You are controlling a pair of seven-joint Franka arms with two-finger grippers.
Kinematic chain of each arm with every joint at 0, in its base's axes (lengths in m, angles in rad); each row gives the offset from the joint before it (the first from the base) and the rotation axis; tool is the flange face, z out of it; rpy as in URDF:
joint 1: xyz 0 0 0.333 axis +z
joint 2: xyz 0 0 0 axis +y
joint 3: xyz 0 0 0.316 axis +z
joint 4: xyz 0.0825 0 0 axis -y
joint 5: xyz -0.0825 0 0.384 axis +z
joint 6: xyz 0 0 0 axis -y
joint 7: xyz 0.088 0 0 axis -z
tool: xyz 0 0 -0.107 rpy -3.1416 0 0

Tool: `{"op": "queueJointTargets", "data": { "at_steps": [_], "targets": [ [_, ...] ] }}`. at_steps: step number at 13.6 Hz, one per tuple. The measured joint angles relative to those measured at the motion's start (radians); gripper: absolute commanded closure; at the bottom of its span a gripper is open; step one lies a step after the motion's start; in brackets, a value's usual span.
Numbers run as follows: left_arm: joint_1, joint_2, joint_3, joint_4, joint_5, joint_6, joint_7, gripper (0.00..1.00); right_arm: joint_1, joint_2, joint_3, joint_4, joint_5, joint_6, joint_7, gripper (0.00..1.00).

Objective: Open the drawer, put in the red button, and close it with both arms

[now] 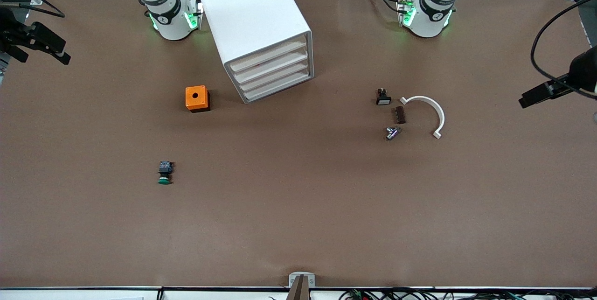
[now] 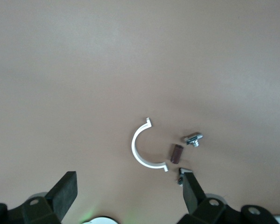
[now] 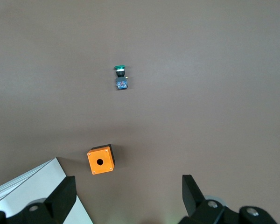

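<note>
The red button shows in no view. The white drawer cabinet [image 1: 261,29] stands between the arm bases, with its several drawers [image 1: 273,73] all shut; its corner shows in the right wrist view [image 3: 28,186]. My left gripper [image 2: 129,191] is open and empty, high over the table near its own base. My right gripper [image 3: 127,193] is open and empty, high over the table beside the cabinet. A green-capped button [image 1: 164,172] lies on its side toward the right arm's end, and it also shows in the right wrist view [image 3: 121,77].
An orange box with a round hole [image 1: 197,98] sits beside the cabinet [image 3: 101,161]. Toward the left arm's end lie a white half ring [image 1: 426,111] [image 2: 141,151], a brown piece [image 1: 399,115], a metal bolt [image 1: 392,133] and a small black-and-white part [image 1: 383,97].
</note>
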State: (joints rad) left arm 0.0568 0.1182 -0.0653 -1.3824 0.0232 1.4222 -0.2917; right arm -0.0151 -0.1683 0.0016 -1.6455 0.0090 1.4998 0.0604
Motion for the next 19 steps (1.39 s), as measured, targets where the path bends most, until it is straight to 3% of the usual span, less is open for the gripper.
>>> {"op": "queueJointTargets", "data": {
  "at_steps": [3, 5, 10, 14, 19],
  "targets": [
    [0.026, -0.134, 0.0, -0.156, -0.007, 0.044, 0.052, 0.0, 0.0, 0.0, 0.0, 0.001, 0.0, 0.0, 0.0, 0.0],
    [0.025, -0.193, -0.002, -0.21, -0.007, 0.049, 0.082, 0.0, 0.0, 0.001, 0.0, 0.001, 0.0, 0.0, 0.0, 0.0],
    [0.023, -0.221, -0.012, -0.239, -0.008, 0.06, 0.156, 0.0, 0.0, 0.001, 0.0, 0.001, 0.0, 0.0, 0.0, 0.0],
    [0.019, -0.221, -0.072, -0.246, -0.008, 0.06, 0.157, 0.0, 0.0, 0.001, 0.0, 0.001, 0.0, 0.0, 0.0, 0.0],
    [0.02, -0.221, -0.073, -0.245, -0.008, 0.059, 0.157, 0.0, 0.0, 0.001, 0.0, 0.001, 0.0, 0.0, -0.001, 0.0]
  ]
}}
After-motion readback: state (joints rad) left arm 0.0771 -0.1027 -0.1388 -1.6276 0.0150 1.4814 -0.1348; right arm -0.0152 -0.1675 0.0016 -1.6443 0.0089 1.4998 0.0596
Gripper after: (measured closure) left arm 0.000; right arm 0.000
